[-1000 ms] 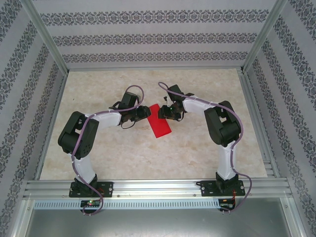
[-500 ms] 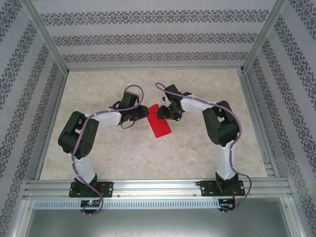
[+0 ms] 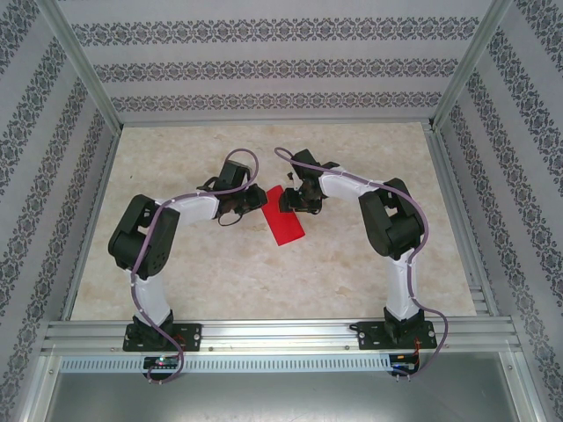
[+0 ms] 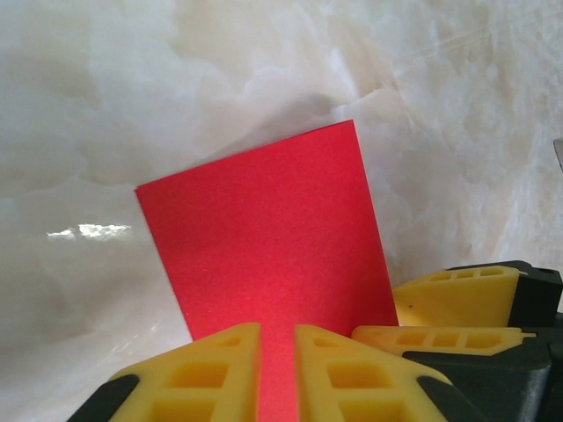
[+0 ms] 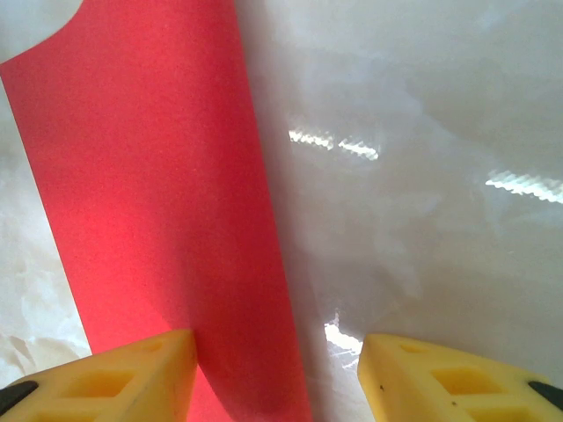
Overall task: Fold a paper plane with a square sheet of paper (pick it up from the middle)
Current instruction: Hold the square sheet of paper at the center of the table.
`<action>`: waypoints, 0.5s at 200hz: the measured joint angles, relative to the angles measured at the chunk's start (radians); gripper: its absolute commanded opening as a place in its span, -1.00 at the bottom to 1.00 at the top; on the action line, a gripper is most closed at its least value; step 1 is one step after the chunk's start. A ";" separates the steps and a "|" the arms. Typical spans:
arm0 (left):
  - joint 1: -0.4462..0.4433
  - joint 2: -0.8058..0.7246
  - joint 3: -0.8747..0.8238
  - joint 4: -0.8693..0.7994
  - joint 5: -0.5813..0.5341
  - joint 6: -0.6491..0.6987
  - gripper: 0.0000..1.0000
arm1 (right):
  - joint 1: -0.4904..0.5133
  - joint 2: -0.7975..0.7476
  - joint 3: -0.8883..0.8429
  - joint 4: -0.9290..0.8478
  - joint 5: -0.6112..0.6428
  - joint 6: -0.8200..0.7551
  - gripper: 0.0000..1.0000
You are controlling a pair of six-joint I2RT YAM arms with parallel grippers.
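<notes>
The square sheet of paper (image 3: 284,223) is bright red and lies as a narrow oblong on the marble table between the two arms. A paper plane is out of view. My left gripper (image 3: 261,200) is at the sheet's left edge. In the left wrist view its jaws (image 4: 277,332) stand a narrow gap apart, and the red sheet (image 4: 264,229) runs through that gap. My right gripper (image 3: 288,202) is at the sheet's far right edge. It stands open (image 5: 277,341), one fingertip over the red sheet (image 5: 149,176) and the other over bare table. The sheet's long edge curls up slightly there.
The right gripper's yellow fingers (image 4: 457,303) show close beside the left one's. The marble tabletop (image 3: 264,281) is ringed by an aluminium frame (image 3: 281,330) and patterned walls, with free surface in front of and behind the paper.
The left gripper's jaws have closed from wider apart to a narrow gap at the paper's edge. The left wrist has edged slightly sideways. The paper has stayed put.
</notes>
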 measured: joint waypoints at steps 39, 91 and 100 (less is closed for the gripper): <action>-0.001 0.050 0.031 0.000 0.049 0.000 -0.79 | 0.000 0.004 0.008 -0.009 0.000 0.000 0.10; -0.017 0.086 0.059 -0.004 0.079 0.000 -0.85 | 0.000 0.011 0.019 -0.023 0.000 0.000 0.10; -0.018 0.090 0.061 -0.005 0.082 0.001 -0.86 | 0.000 0.012 0.021 -0.024 0.000 0.000 0.09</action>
